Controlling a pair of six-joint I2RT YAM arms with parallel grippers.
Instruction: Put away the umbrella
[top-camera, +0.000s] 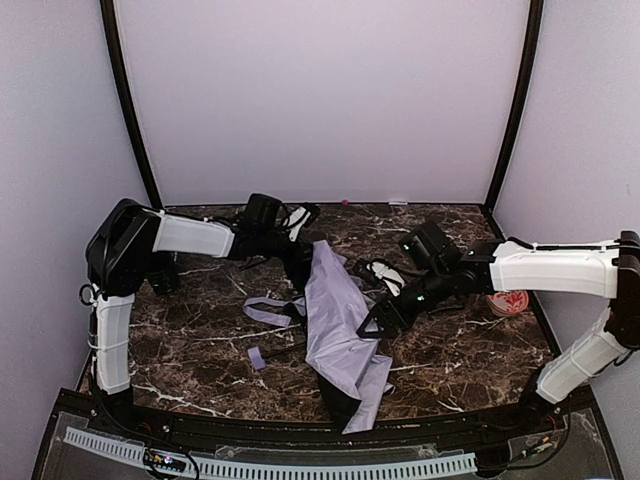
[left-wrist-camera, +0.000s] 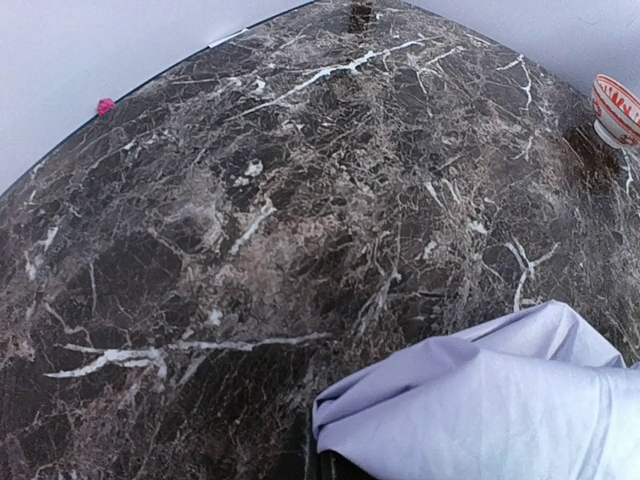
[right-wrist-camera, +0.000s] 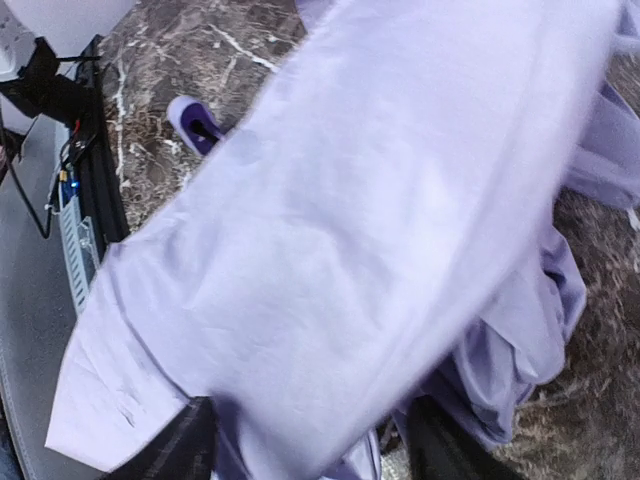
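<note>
The umbrella lies half collapsed in the middle of the table, pale lavender fabric with black lining showing at its near end. Its strap and small handle trail to the left. My left gripper is shut on the fabric's far end, which stands raised; in the left wrist view the fabric covers the jaws. My right gripper is at the umbrella's right side, open. In the right wrist view its fingers stand wide apart with the fabric draped between them, and the handle shows beyond.
A red-and-white bowl sits at the right edge behind my right arm, also seen as a bowl in the left wrist view. A tiny pink object lies by the back wall. White walls enclose the marble table.
</note>
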